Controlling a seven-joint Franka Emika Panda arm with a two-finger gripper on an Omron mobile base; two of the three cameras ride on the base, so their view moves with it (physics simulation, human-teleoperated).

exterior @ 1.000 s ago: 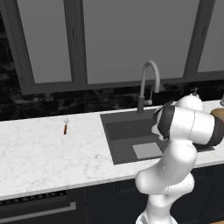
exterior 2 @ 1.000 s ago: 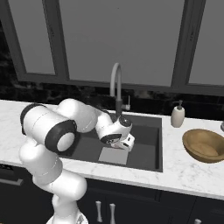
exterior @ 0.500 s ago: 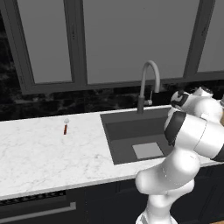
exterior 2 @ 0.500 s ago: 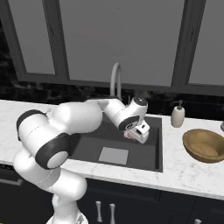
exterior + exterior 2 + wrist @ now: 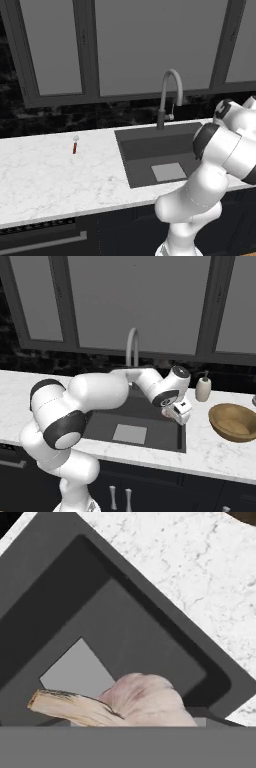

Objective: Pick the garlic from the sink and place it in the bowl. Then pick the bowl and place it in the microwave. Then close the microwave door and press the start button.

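Observation:
The garlic [image 5: 145,702], a pale pinkish bulb with a dry tan stem, sits right at the bottom of the hand view, lifted clear of the sink [image 5: 100,617] floor. My gripper [image 5: 179,411] is shut on it and hovers above the right rim of the sink [image 5: 100,423], pointing down. It shows as a grey band along the lower edge of the hand view. The tan wooden bowl [image 5: 233,422] stands on the marble counter to the right of the gripper, a short gap away. In the left base view the sink [image 5: 150,145] lies beside my arm. The microwave is out of view.
A curved grey faucet [image 5: 131,348] [image 5: 169,90] rises behind the basin. A pale soap dispenser [image 5: 202,388] stands at the back, between sink and bowl. A small red-handled utensil [image 5: 75,146] lies on the counter far left. Dark windows line the back wall.
My hand has risen out of the basin and swung right toward the sink's right rim, carrying the garlic. The bowl and utensil have stayed put.

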